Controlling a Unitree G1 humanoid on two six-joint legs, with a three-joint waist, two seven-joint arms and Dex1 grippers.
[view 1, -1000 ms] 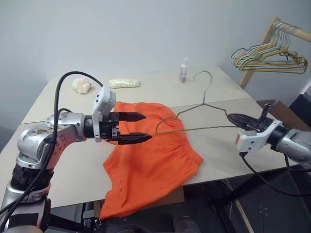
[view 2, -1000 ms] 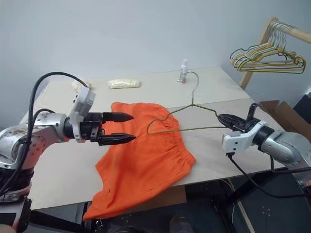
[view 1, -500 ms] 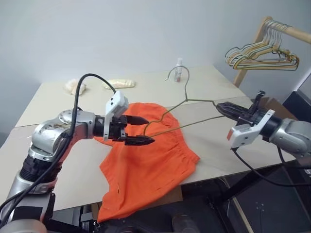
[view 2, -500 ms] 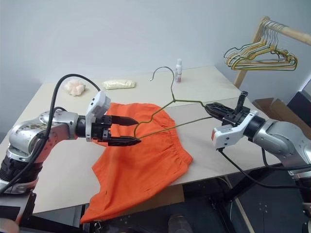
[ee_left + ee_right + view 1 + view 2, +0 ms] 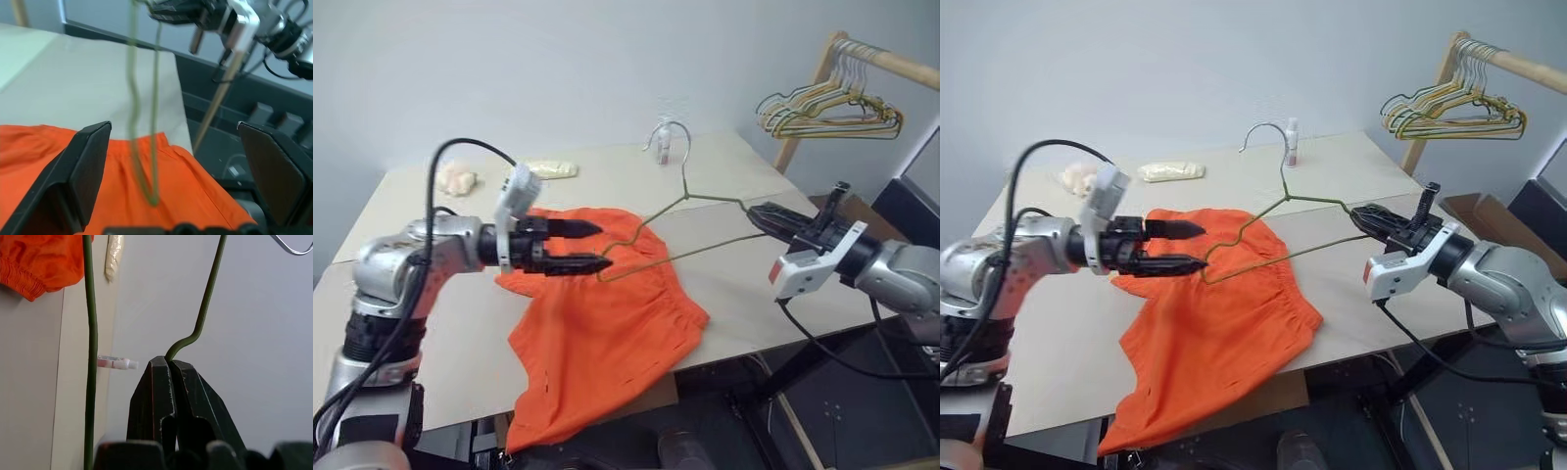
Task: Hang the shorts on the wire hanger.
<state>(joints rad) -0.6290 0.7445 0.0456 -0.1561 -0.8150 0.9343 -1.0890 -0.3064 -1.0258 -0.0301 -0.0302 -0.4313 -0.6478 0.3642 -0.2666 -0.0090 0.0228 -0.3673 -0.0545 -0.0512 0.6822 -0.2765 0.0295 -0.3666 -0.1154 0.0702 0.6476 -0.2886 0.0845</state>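
The right end effector is clamped tight on one corner of the wire hanger, holding it up off the table so the thin olive wire stretches across above the cloth. In the right wrist view the two black fingers pinch the bent wire end between them, no gap showing. The hanger's hook curls upward over the far side of the table, and its far corner hangs over the shorts, just beside the left end effector.

That left end effector is spread wide with nothing in it, pointing across toward the hanger, its two fingertips level above the orange fabric. In the left wrist view the wire loop sits between the parted fingers, not touched by either.

The shorts lie flat on the table, the gathered waistband towards the right arm's side, one leg spilling over the near edge. At the back of the table, a pale yellow packet, a small cream lump and a little bottle. Off to the right, a wooden rack carries a bunch of coloured hangers.
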